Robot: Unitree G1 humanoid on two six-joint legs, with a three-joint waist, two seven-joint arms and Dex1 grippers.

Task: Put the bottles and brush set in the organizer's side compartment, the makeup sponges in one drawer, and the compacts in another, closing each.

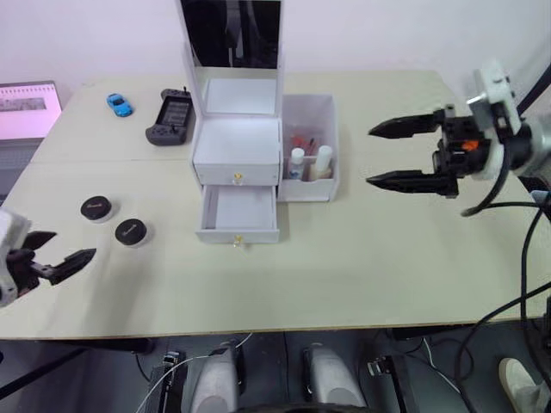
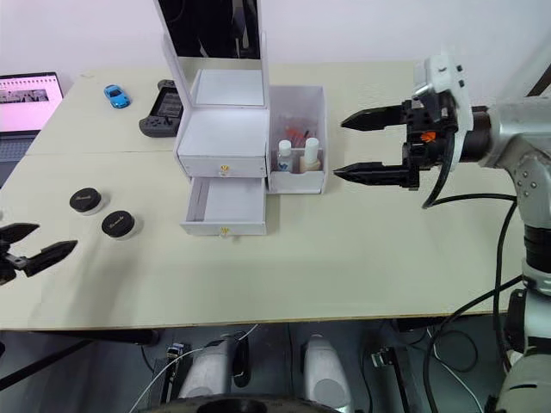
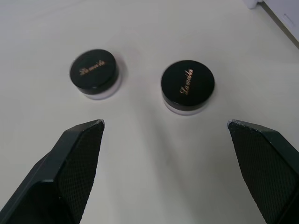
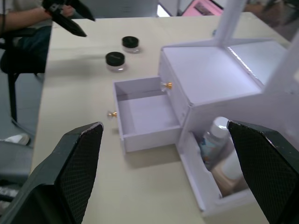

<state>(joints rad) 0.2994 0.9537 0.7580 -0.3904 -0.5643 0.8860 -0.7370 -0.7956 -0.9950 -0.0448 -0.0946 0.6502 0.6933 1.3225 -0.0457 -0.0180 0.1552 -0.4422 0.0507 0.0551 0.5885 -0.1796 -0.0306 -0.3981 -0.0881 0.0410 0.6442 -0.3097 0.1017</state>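
Observation:
The white organizer (image 1: 237, 138) stands mid-table with its mirror upright. Its upper drawer (image 1: 236, 167) is shut and the lower drawer (image 1: 237, 213) is pulled out, showing nothing inside. The side compartment (image 1: 310, 146) holds two bottles (image 1: 297, 163) and pinkish brush handles (image 1: 302, 141). Two compacts (image 3: 188, 86) (image 3: 95, 72) with black lids sit on the table left of the organizer. My left gripper (image 1: 53, 255) hangs open just short of them, empty. Right of the side compartment my right gripper (image 1: 387, 156) hovers open and empty. The makeup sponges are out of view.
A black game controller (image 1: 173, 116) and a blue toy car (image 1: 120, 105) lie at the back left. A laptop (image 1: 24, 116) sits at the far-left edge. Bare tabletop stretches in front of the organizer and to its right.

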